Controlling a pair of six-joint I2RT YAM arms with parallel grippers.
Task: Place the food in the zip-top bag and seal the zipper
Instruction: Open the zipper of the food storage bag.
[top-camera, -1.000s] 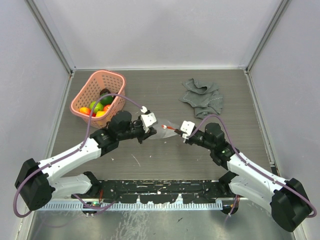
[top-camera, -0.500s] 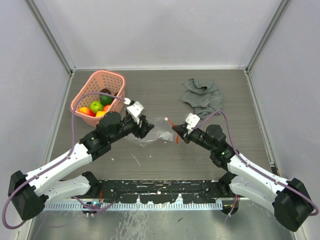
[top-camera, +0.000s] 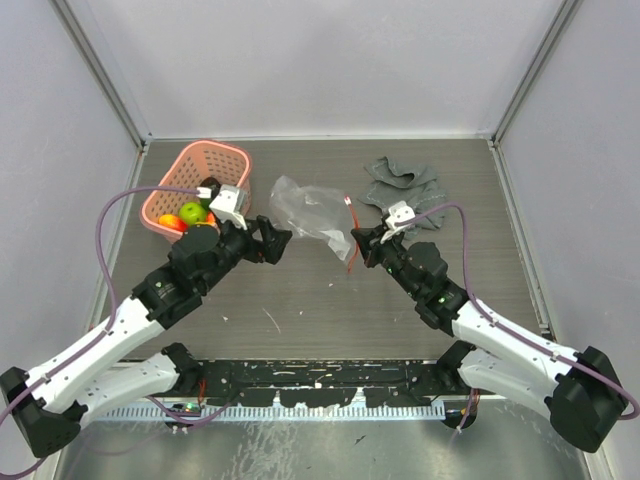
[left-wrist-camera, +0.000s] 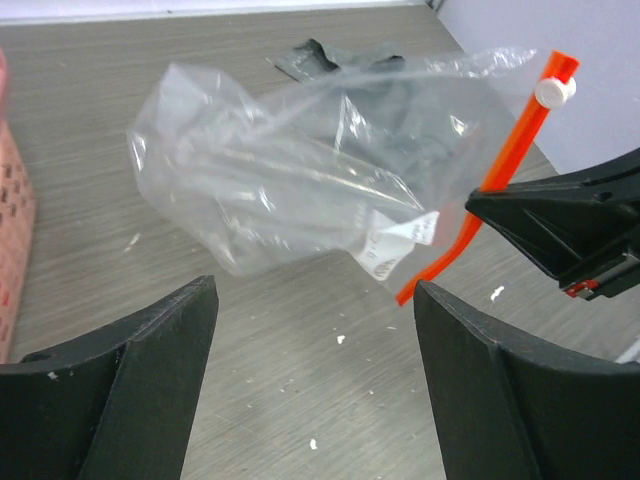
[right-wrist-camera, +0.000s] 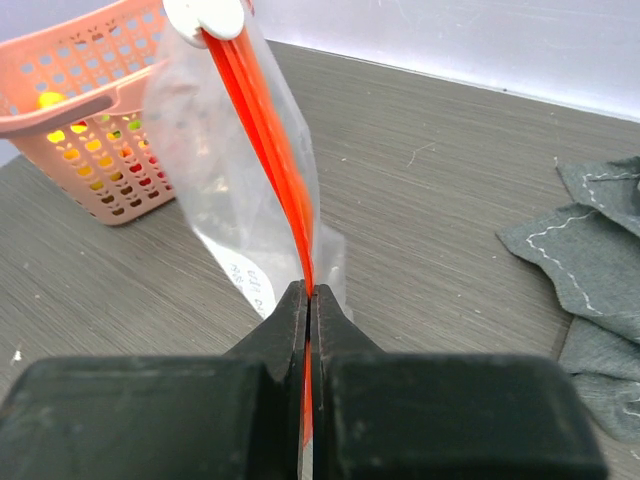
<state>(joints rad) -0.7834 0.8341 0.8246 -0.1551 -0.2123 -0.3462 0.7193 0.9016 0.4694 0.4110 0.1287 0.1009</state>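
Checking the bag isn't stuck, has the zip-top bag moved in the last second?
Yes. The zip-top bag has shifted away from the near edge, now level with the pink basket and grey cloth.

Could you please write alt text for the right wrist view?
The right gripper is shut on the red-orange zipper of the clear zip-top bag. Behind, a pink basket of food stands left, a grey cloth right.

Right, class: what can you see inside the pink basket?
Toy food: a green piece, red-orange pieces and a dark one. The left arm covers the near right corner of the pink basket, so anything there is hidden.
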